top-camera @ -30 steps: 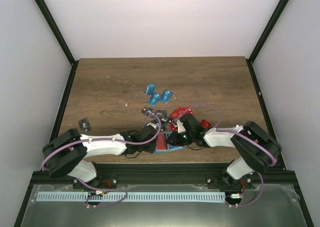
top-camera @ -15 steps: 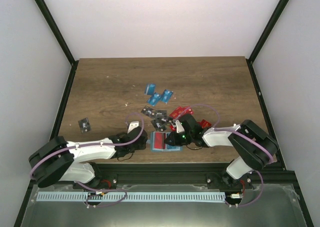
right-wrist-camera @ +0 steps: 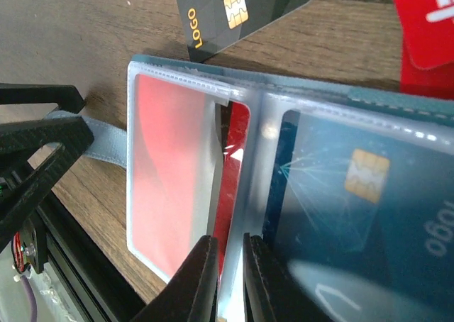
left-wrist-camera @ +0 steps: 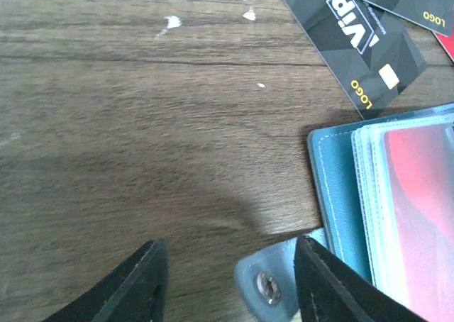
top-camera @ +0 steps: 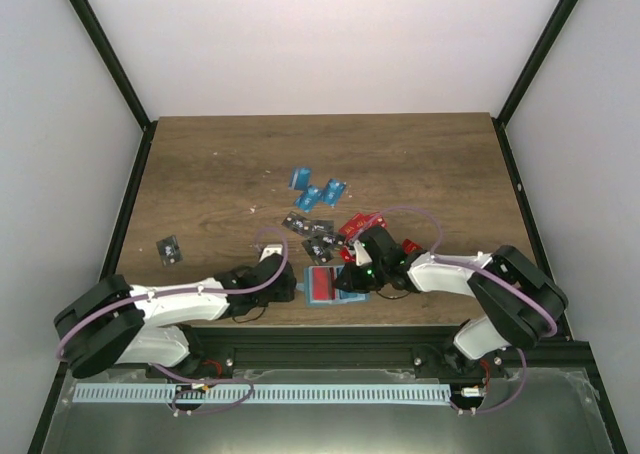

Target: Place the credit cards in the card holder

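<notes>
Over the card holder (right-wrist-camera: 259, 137), right gripper (right-wrist-camera: 228, 245) narrow — left gripper (left-wrist-camera: 230, 254) (parted) just beside.

The teal card holder (top-camera: 322, 286) lies open at the table's 6 o'clock, holding a red card (right-wrist-camera: 167, 173); loose credit cards (top-camera: 312, 196) lie scattered at its 12 o'clock.

I have both arms folded low along the near edge of the table, forearms turned inward so the two wrists face each other near the middle. My left arm (top-camera: 190, 299) runs rightward from its bent elbow at the far left, and the left gripper (left-wrist-camera: 230, 279) sits close above the surface with its two black fingers (left-wrist-camera: 142, 286) standing well apart. My right arm (top-camera: 450, 272) reaches leftward from its elbow at the far right, and the right gripper (right-wrist-camera: 228, 279) has its fingers drawn almost together, over the middle of the card holder (right-wrist-camera: 340, 102).
</notes>
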Action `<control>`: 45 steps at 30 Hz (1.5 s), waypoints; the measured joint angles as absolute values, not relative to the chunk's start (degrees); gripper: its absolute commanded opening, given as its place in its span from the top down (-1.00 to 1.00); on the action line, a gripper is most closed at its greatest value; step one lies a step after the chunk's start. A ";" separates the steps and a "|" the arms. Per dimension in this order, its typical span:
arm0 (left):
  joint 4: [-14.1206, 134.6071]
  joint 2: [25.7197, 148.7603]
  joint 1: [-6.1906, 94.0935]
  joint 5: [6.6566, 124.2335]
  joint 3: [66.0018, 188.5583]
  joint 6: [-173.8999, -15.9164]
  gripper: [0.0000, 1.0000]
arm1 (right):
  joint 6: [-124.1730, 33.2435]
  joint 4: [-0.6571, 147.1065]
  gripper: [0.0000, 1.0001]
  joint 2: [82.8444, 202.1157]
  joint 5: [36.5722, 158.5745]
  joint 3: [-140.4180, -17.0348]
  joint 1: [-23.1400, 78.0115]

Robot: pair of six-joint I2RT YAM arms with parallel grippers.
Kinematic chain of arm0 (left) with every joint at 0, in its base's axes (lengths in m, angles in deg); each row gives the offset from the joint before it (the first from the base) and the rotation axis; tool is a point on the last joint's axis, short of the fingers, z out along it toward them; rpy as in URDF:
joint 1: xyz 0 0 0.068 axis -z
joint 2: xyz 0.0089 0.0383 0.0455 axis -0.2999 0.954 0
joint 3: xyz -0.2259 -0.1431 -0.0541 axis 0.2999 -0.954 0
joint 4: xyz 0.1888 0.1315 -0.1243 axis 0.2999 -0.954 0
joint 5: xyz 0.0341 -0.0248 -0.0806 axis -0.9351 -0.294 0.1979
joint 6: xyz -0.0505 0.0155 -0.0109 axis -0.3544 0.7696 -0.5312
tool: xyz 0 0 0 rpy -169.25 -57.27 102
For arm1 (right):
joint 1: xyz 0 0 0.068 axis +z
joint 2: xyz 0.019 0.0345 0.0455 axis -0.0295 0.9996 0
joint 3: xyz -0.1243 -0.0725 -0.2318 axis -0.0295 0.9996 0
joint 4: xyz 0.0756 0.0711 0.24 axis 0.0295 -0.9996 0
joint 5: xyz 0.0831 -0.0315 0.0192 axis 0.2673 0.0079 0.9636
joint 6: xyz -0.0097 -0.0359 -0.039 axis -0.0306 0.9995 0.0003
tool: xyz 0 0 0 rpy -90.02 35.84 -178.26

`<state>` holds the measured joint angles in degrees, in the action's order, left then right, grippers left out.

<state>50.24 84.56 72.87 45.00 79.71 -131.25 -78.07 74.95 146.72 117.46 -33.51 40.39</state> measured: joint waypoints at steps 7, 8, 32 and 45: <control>52.80 87.12 72.87 46.44 80.65 -130.42 0.62 | -78.16 69.46 0.69 142.70 115.95 -34.56 40.39; 53.12 87.08 72.87 47.05 80.65 -130.48 0.73 | -78.20 68.67 0.66 141.97 115.19 -34.71 40.39; 59.05 83.23 72.87 52.69 78.68 -129.24 0.92 | -83.88 62.82 -0.29 132.34 102.45 -29.29 40.15; 62.08 86.68 72.87 54.90 78.68 -128.65 0.92 | -82.62 67.36 -0.24 124.14 109.83 -27.04 39.26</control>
